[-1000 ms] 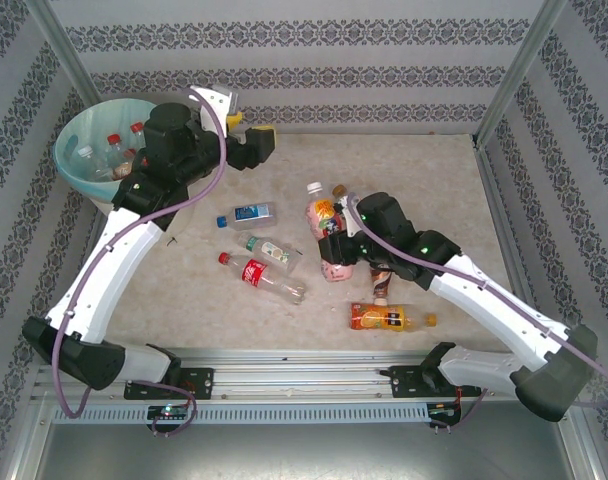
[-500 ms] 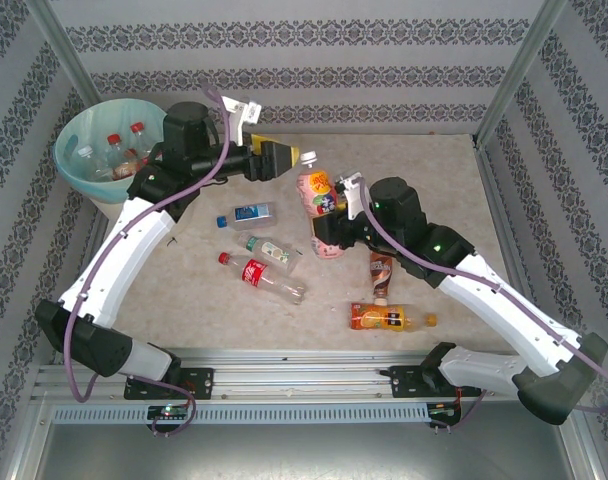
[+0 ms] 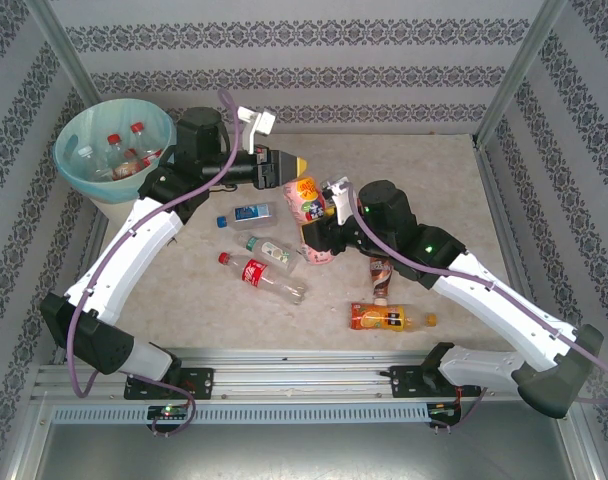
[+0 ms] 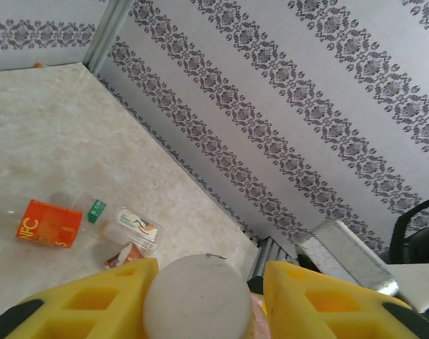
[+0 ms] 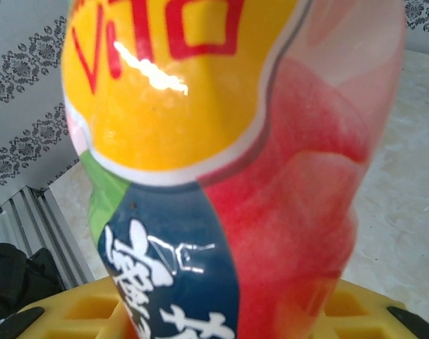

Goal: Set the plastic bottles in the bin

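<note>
My right gripper (image 3: 322,238) is shut on the lower body of a pink bottle (image 3: 309,198) with a yellow and blue label (image 5: 271,176) and holds it up, tilted toward the left arm. My left gripper (image 3: 292,166) reaches in from the bin side, its yellow jaws close around the bottle's white cap (image 4: 197,300). One finger touches the cap and a thin gap shows at the other. The bin (image 3: 69,170), cream with a teal liner, stands at the back left with several bottles (image 3: 114,155) inside.
On the table lie a blue-labelled clear bottle (image 3: 249,213), a small clear one (image 3: 269,250), a red-labelled one (image 3: 259,275), a brown one (image 3: 381,275) and an orange one (image 3: 389,318). Patterned walls and metal posts ring the table.
The left arm swung from the bin toward the centre and its jaws narrowed around the cap. The right arm lifted the pink bottle and carried it left to meet it.
</note>
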